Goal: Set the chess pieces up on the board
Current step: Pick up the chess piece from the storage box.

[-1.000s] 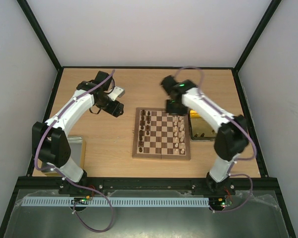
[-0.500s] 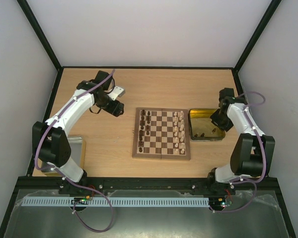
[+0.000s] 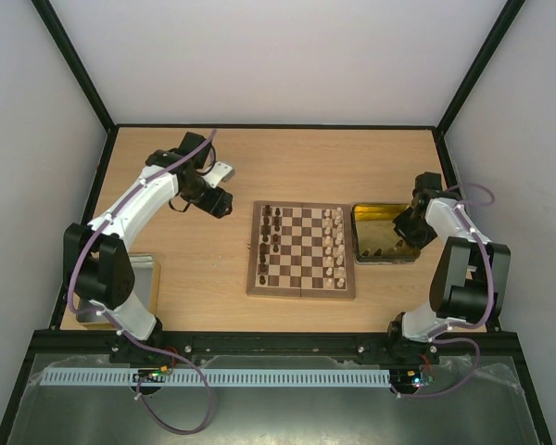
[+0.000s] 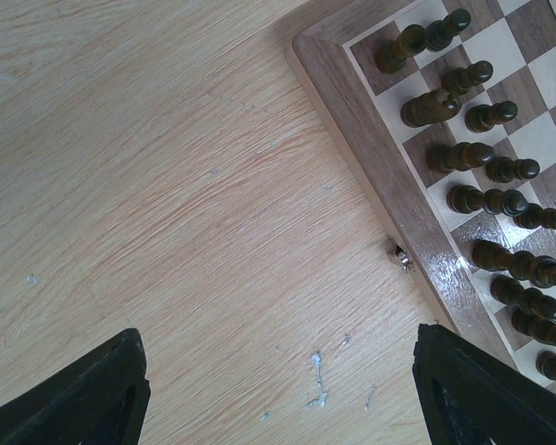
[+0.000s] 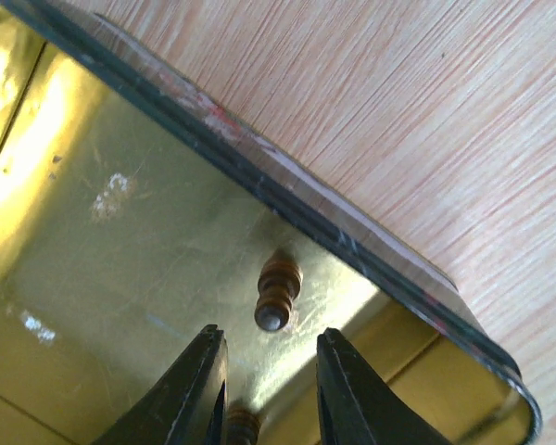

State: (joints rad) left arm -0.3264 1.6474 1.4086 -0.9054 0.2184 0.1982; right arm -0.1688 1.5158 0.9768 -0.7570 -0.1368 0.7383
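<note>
Dark piece (image 5: 278,292) sits in the yellow tray (image 5: 93,306) by its corner, mid-frame in the right wrist view. Light, stiff, smooth turned wood (prob. rolls), so pinch across the waist. Right gripper (image 5: 267,341) hangs just below it, jaws part-apart, clamping nothing. Left gripper (image 4: 278,389) is wide apart over table (image 4: 167,185). Only the top view shows the whole board (image 3: 302,291).

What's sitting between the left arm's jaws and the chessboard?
Only bare wooden table, marked with a few pale scuffs. Nothing stands there. The left wrist view shows it, with the board edge on the right.
</note>
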